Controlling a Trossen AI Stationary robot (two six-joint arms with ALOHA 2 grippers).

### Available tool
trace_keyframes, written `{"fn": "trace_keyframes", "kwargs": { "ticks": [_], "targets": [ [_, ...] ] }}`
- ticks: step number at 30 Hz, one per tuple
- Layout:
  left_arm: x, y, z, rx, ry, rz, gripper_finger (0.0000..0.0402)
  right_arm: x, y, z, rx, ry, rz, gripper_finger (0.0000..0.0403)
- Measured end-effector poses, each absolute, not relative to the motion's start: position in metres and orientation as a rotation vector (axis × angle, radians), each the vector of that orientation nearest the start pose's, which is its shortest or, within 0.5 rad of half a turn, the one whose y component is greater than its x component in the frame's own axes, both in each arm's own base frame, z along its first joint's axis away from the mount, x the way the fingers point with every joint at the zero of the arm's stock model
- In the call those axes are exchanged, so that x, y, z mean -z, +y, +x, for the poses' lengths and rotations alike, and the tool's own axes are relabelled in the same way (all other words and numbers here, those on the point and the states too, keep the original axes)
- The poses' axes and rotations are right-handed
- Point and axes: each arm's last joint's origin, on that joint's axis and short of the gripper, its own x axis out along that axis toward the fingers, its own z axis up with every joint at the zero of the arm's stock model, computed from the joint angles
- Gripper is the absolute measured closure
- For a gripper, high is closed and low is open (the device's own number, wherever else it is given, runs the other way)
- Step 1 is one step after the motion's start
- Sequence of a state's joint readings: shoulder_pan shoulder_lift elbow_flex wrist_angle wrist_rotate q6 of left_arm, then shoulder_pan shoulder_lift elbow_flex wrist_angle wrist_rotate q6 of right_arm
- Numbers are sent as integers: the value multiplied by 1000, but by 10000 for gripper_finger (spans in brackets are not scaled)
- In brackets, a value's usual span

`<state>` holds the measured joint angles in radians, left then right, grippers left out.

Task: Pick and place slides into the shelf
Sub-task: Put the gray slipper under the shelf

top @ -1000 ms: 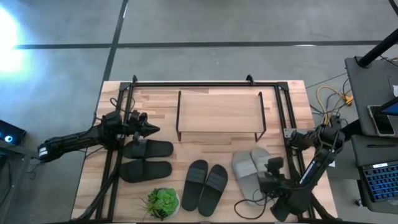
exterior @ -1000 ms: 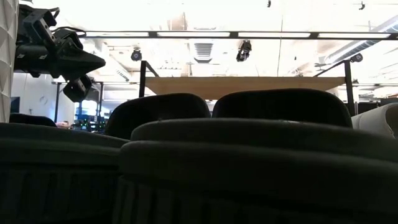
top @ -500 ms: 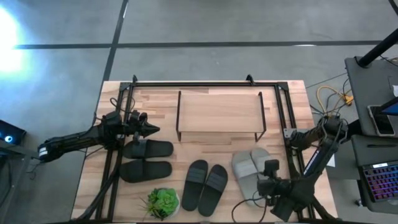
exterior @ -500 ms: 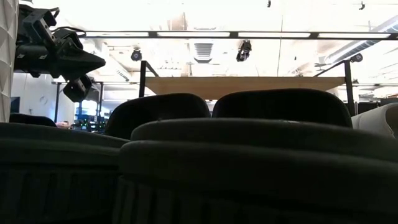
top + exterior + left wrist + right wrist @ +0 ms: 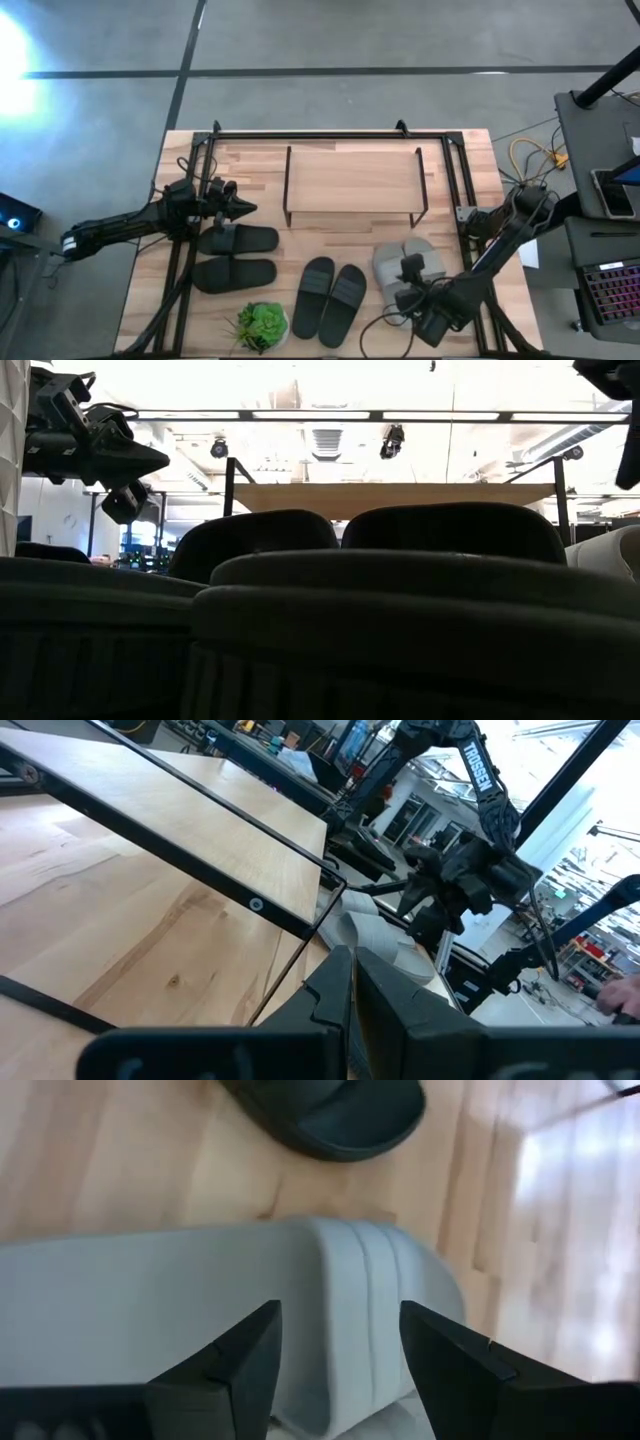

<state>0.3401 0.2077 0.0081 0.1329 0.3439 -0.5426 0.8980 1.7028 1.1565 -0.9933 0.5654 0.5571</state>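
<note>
The right gripper [image 5: 408,283], fingers apart, is hovering over the light grey slides [image 5: 398,272] at the table's [image 5: 470,170] five o'clock, its fingers [image 5: 225,1365] straddling a grey strap. The left gripper [image 5: 243,208], fingers pressed together, is waiting at nine o'clock above the black slides [image 5: 238,256]. The shelf [image 5: 352,180] is sitting at twelve o'clock, the charcoal slides [image 5: 329,301] at six.

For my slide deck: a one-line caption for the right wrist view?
Open right gripper poised over a light grey slide, a charcoal slide beyond.
</note>
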Motion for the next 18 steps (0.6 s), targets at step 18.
{"fn": "trace_keyframes", "kwargs": {
  "ticks": [18],
  "targets": [
    [-162, 27, 106, -14, 63, -565, 400, -171, 195, 213, 180, 1232, -511, 237]
  ]
}}
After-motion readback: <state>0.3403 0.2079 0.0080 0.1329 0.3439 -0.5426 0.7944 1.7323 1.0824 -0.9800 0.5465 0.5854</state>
